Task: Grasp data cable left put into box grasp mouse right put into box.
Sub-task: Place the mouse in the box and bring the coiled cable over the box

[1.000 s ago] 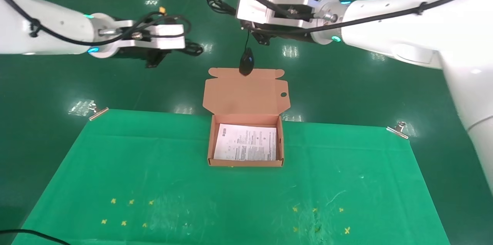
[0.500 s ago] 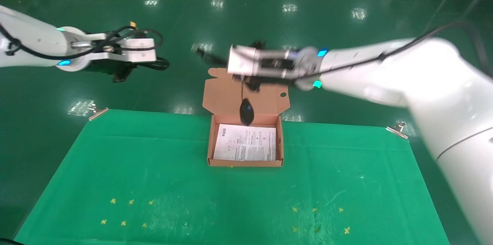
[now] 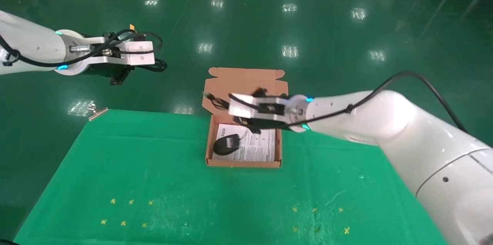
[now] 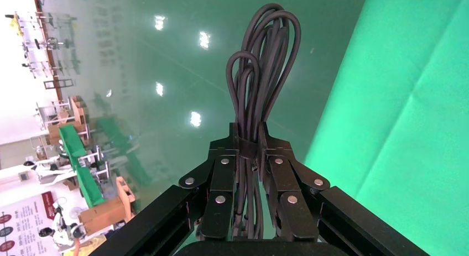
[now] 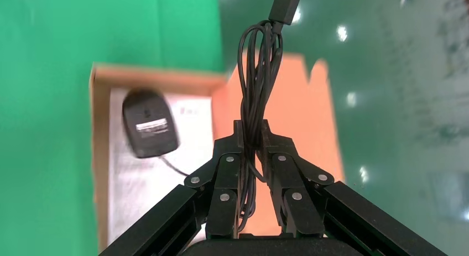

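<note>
The orange-brown box point(image 3: 244, 163) stands open at the far middle of the green cloth, lid point(image 3: 246, 83) folded back, white sheet point(image 3: 258, 146) inside. The black mouse point(image 3: 226, 145) lies label-up on the sheet in the box's near left corner; it also shows in the right wrist view point(image 5: 149, 123). My right gripper point(image 3: 235, 116) hovers over the box's far part, shut on the mouse's bundled cord point(image 5: 255, 73), USB plug point(image 5: 283, 7) sticking out. My left gripper point(image 3: 148, 67) is off the table's far left, shut on the coiled data cable point(image 4: 260, 62).
The green cloth point(image 3: 192, 198) covers the table, held by metal clips at the far corners point(image 3: 98, 113) point(image 3: 398, 129). Small yellow cross marks point(image 3: 127, 212) dot its near part. Shiny green floor point(image 3: 327, 25) lies beyond the table's far edge.
My right arm came down and toward me with the dangling mouse, from above the lid to over the box; the mouse now rests in the box. My left arm drew back left with the cable.
</note>
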Motion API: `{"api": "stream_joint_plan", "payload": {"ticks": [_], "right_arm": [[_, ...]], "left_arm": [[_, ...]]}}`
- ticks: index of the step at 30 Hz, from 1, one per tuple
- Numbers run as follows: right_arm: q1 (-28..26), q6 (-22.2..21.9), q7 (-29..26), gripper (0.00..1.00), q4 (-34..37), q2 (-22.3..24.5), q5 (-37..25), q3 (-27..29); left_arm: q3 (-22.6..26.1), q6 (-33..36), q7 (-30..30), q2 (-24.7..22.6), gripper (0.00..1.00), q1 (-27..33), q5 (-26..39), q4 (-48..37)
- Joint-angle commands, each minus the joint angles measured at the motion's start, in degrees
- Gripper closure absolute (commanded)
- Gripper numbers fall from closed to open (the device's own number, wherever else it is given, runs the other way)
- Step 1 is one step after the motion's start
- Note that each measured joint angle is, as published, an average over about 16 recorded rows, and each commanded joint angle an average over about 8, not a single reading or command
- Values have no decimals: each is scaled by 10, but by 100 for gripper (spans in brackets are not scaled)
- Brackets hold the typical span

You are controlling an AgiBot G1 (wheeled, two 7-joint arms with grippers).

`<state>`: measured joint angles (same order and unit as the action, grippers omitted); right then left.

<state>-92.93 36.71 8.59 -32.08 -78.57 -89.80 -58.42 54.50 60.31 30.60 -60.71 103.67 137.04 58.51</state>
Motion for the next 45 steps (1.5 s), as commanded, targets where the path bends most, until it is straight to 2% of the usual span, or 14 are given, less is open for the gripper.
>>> {"api": "stream_joint_plan", "payload": {"ticks": [1,6,7,14,15,25,34,39,45], "right_arm": [[4,-10,-12,100,10,0,1,-23],[8,-28,-21,100,4,-1,14,-67],[7,-31,-23,95,2,-1,17,-75],[3,-38,-30,8,-9,-1,30,-113],[3,-38,-30,0,-11,1,32,-115],[11,-50,-42,0,-37,19,46,-121],[8,-54,-50,0,-33,36,60,-114],[0,-58,-51,0,-50,74,73,-99],[-6,-66,-62,0,-90,145,81,-85]], "left_arm": [[0,1,3,1,100,-1,1,3],[0,2,5,2,100,-1,3,6],[0,2,5,2,100,-2,3,6],[0,3,6,2,100,-2,4,8],[0,3,6,2,100,-2,4,8],[1,-2,6,-4,100,-6,3,8],[1,-37,-11,-34,100,-24,-20,-23],[-3,-91,-43,-63,100,-43,-50,-59],[-6,-172,-103,-114,100,-70,-93,-130]]}}
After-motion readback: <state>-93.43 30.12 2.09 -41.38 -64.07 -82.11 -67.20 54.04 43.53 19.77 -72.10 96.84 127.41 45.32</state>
